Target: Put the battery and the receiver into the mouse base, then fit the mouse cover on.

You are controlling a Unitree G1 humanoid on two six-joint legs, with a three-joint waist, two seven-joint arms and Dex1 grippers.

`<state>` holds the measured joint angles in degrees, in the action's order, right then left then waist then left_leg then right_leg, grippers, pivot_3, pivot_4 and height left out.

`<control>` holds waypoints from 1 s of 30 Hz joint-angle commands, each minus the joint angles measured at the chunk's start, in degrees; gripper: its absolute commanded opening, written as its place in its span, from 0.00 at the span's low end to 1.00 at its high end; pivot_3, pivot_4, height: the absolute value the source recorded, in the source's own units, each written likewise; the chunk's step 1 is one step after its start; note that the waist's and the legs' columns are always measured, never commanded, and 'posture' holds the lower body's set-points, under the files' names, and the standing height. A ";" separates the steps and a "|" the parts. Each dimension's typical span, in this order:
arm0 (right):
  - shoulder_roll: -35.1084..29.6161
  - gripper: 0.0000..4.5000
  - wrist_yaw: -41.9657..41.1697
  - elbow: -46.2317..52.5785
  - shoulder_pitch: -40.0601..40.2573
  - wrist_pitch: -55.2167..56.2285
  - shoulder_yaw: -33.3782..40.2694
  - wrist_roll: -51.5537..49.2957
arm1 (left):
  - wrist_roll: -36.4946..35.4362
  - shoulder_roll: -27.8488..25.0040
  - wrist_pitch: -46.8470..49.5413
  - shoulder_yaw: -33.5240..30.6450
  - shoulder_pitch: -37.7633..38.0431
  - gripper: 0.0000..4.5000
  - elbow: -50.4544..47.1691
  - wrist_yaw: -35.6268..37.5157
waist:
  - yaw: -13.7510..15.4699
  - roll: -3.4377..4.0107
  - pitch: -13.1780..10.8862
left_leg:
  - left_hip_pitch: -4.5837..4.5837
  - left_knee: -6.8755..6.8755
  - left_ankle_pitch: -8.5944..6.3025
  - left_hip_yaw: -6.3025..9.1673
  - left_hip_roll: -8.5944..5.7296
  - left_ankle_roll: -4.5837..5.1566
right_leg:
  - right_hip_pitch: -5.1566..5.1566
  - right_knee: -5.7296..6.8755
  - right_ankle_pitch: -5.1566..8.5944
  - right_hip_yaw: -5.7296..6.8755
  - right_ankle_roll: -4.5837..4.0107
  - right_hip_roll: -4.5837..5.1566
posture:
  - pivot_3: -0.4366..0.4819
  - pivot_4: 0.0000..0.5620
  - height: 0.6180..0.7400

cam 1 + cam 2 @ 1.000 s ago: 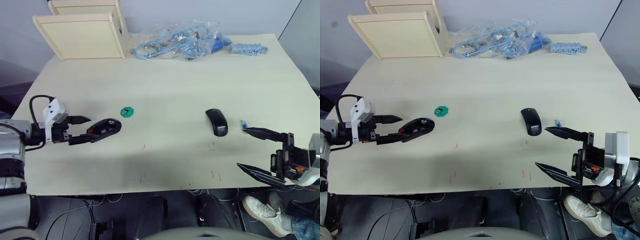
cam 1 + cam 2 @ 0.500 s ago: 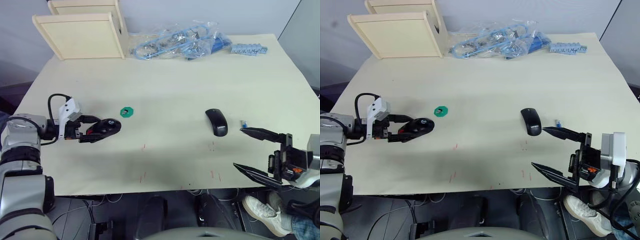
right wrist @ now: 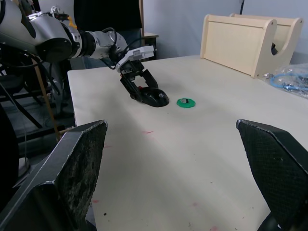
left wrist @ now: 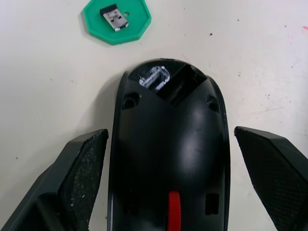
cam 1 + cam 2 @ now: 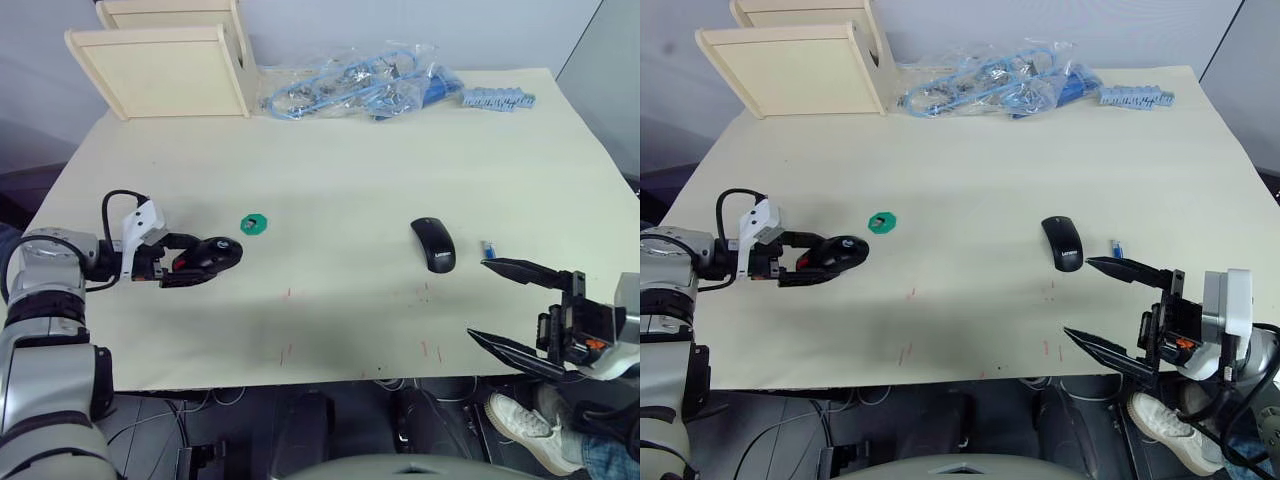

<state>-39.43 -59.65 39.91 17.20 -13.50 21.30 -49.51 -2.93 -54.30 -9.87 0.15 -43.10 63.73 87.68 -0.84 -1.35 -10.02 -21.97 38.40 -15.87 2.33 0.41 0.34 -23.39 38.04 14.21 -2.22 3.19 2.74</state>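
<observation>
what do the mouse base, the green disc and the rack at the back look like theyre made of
Mouse base: likely moulded plastic, black and semi-glossy, judging by the soft highlights on its shell, with a red part inside.
Green disc: probably matte plastic, flat and evenly coloured; the small receiver on it looks metal-ended.
Rack: pale unfinished wood or plywood, by its light matte panels.

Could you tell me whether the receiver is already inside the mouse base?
Not yet: the receiver lies on the green disc, apart from the mouse base.
</observation>
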 commanded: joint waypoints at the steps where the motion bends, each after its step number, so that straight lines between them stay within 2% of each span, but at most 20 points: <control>1: 0.13 1.00 -0.07 0.80 0.00 1.14 1.30 -0.26 | 0.09 -0.67 -1.29 -0.73 -1.35 0.99 0.61 0.74 | 0.00 0.00 0.00 | 0.00 0.00 0.00 0.00 0.00 0.00 | 0.00 0.00 0.00 0.00 0.00 0.00 | 0.48 0.27 1.00; 14: 0.06 1.00 0.07 0.96 0.31 1.14 1.65 -0.40 | -0.37 -0.27 -2.09 -1.73 -1.16 0.99 1.64 0.15 | 0.00 0.00 0.00 | 0.00 0.00 0.00 0.00 0.00 0.00 | 0.00 0.00 0.00 0.00 0.00 0.00 | 0.48 0.27 1.00; 17: 0.13 1.00 -0.25 0.78 0.78 1.31 1.80 -0.30 | -0.67 -0.17 -2.11 -1.95 -0.97 0.84 1.64 0.65 | 0.01 -0.01 0.00 | 0.00 0.00 0.00 0.00 0.00 0.00 | 0.00 0.01 0.00 0.00 0.00 0.00 | 0.48 0.27 1.00; 18: 0.16 1.00 -0.35 0.74 0.98 1.41 1.86 -0.27 | -0.97 -0.11 -2.15 -2.24 -0.86 0.72 1.56 0.88 | 0.01 -0.01 0.01 | 0.00 0.00 0.00 0.00 0.00 0.00 | 0.00 0.01 0.00 0.00 0.00 0.00 | 0.48 0.27 1.00; 19: 0.22 1.00 -0.46 0.77 1.26 1.54 1.94 -0.24 | -1.38 -0.05 -2.29 -2.66 -0.69 0.65 1.42 1.17 | 0.01 -0.01 0.00 | 0.00 0.00 0.00 0.00 0.00 0.00 | 0.00 0.01 0.00 0.00 0.00 0.00 | 0.48 0.27 1.00; 22: 0.44 1.00 -0.68 0.41 1.78 2.00 1.87 0.03 | -3.65 0.11 -2.40 -4.72 -0.26 0.65 0.24 2.71 | 0.02 -0.02 0.01 | 0.00 0.01 0.00 0.01 0.00 0.00 | 0.00 0.01 0.00 0.01 0.00 0.00 | 0.48 0.27 1.00; 27: 0.91 1.00 -1.21 -0.80 2.87 2.75 1.85 0.61 | -10.77 -1.55 0.59 -6.03 4.92 0.65 -8.66 4.82 | -0.18 -0.02 0.01 | 0.00 0.01 0.00 0.00 0.01 0.00 | 0.00 0.02 0.00 -0.01 0.00 0.01 | 0.48 0.27 1.00; 30: 0.91 1.00 -2.38 -1.94 3.41 3.17 1.97 0.99 | -14.63 -1.92 6.81 -7.81 12.50 0.65 -23.53 3.54 | -0.22 -0.02 0.01 | 0.01 0.02 0.00 0.01 0.03 0.00 | -0.01 0.06 -0.01 -0.02 -0.01 0.01 | 0.48 0.27 1.00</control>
<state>-38.73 -61.16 37.80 20.30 -11.69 21.91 -48.35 -14.43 -54.71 -6.10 -5.48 -32.32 47.80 89.60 -1.06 -1.37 -10.00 -21.95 38.41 -15.87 2.32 0.48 0.34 -23.41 38.11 14.20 -2.27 3.18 2.77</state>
